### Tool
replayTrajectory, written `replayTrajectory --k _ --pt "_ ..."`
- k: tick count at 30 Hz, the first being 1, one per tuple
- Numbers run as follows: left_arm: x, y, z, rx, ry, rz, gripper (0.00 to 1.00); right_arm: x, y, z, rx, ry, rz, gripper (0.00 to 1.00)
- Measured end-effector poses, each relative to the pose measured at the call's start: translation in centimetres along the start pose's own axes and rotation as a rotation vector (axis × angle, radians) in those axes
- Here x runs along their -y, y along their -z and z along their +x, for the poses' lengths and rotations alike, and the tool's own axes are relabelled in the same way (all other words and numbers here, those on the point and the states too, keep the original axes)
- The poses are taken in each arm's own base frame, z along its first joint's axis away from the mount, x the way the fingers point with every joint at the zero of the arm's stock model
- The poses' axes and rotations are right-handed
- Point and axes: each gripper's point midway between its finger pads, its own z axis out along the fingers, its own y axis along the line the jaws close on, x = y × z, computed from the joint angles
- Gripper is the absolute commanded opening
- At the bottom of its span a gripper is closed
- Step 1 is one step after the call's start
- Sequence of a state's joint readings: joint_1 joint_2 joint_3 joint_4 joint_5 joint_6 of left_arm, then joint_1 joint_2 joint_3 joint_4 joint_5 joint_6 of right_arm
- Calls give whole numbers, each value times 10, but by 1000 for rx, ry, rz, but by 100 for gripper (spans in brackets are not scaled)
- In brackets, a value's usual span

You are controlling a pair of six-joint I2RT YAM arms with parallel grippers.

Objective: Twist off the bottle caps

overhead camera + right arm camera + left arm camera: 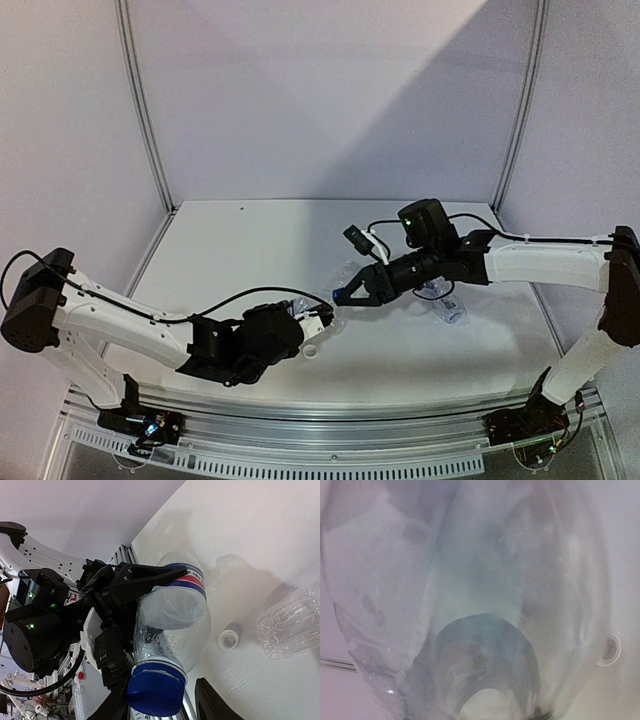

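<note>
On your white tabletop [250,260] between pale walls [330,90], your left hand [320,320] clamps the blue-red-labelled bottle [170,615], its dotted print [149,639] unreadable, while your right hand [345,296] straddles the blue cap [155,690], grip unclear.

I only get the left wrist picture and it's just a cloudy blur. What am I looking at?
Observer: A labelled bottle, clamped in the left gripper.
Operator: Is its lid off?
Observer: No, a blue cap is on it, between the open fingers of the right gripper.
Operator: And the little ring at my right edge?
Observer: A loose white cap on the table; a second bottle lies nearby.
</note>
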State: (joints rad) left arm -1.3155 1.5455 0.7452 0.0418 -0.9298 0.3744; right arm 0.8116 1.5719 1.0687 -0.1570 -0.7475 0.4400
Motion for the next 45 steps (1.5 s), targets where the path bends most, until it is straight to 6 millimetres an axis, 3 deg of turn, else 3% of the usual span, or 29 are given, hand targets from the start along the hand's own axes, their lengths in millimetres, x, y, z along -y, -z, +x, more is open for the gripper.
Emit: replayTrajectory --k 6,34,37,41,45 --pt "0 0 0 1 -1 1 0 2 0 2 -7 9 19 52" --pt "1 -1 -4 8 11 -1 0 -11 8 3 3 40 40 43" --pt "1 -1 -4 9 12 -1 0 -11 8 3 4 39 42 35" --pt "1 -1 -4 10 14 -2 0 -9 9 3 3 35 52 13" --pt "5 -1 -5 18 10 22 0 -7 9 6 -19 87 84 7"
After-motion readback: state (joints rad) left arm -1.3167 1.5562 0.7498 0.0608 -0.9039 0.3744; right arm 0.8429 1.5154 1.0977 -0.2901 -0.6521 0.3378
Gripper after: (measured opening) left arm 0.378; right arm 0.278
